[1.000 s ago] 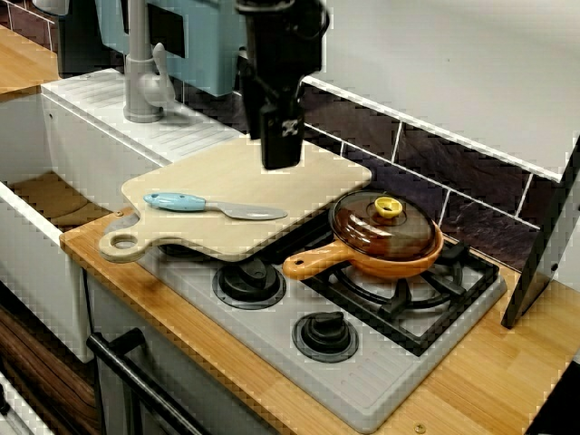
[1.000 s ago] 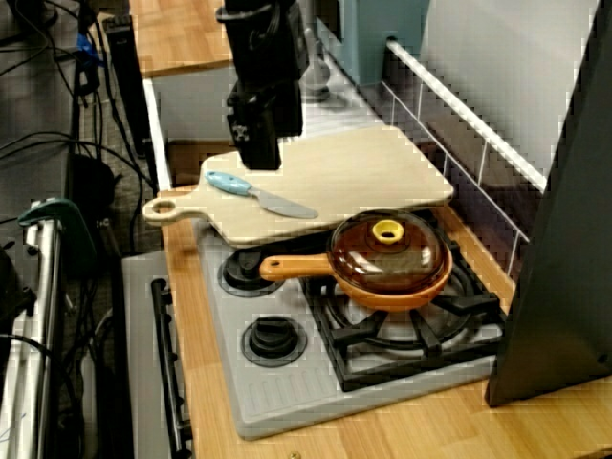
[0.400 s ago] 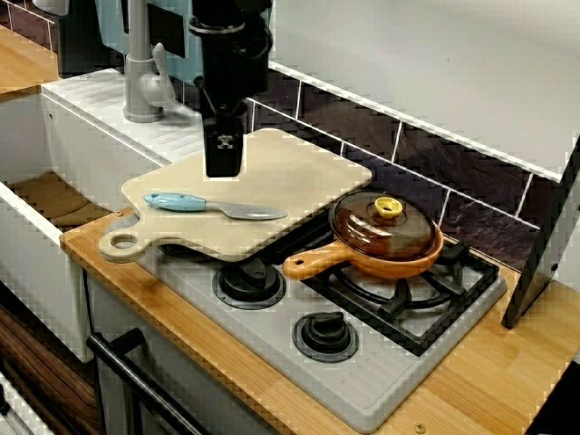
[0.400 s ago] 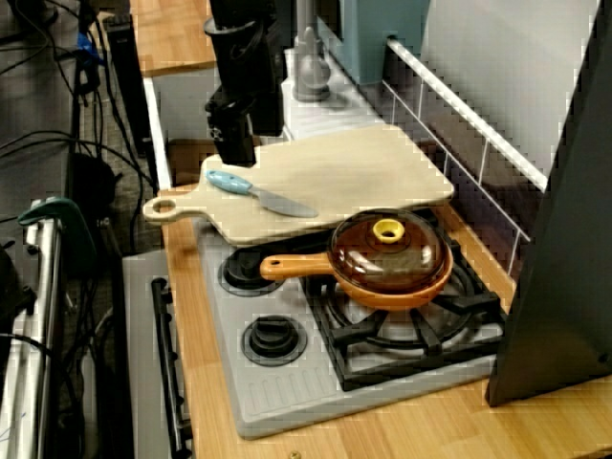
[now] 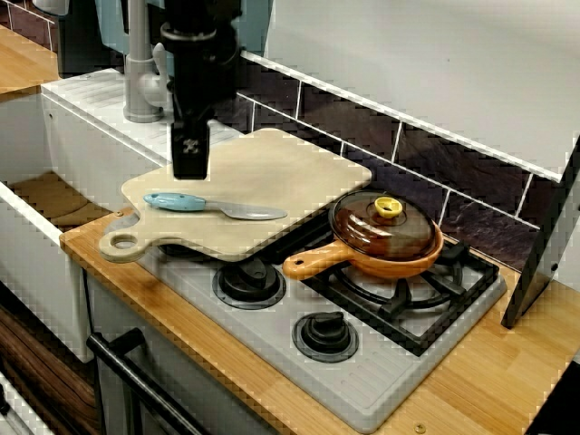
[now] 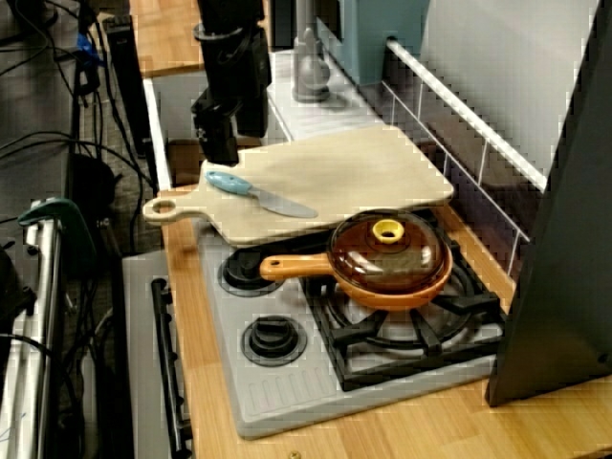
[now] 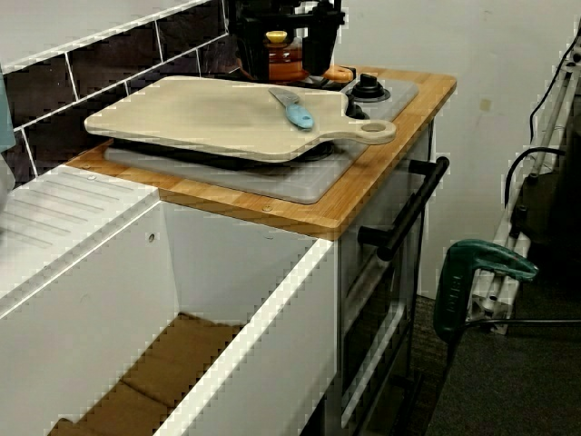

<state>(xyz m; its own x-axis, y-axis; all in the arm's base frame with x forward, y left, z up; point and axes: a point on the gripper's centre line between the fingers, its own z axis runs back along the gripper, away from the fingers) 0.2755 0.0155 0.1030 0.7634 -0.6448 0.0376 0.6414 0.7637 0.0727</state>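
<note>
My gripper (image 5: 189,169) hangs fingers-down over the back left corner of a pale wooden cutting board (image 5: 272,177), just above and behind the blue handle of a small knife (image 5: 213,207). In the view from the side the gripper (image 6: 220,153) hovers close to the knife (image 6: 258,196) on the board (image 6: 363,167). It holds nothing I can see, and its fingers stand apart, open. The view from the sink end shows the board (image 7: 200,113) and knife (image 7: 292,107), and the gripper's two dark fingers at the top.
An orange pan with a brown glass lid (image 5: 385,234) sits on the burner grate to the right, its handle near the board's edge. Two stove knobs (image 5: 249,281) lie in front. A grey faucet (image 5: 140,82) and white sink (image 7: 236,300) are left; a black panel (image 5: 544,236) stands right.
My gripper has travelled left along the back of the board, from about its middle to its left corner near the knife handle. Knife, board and pan have not moved.
</note>
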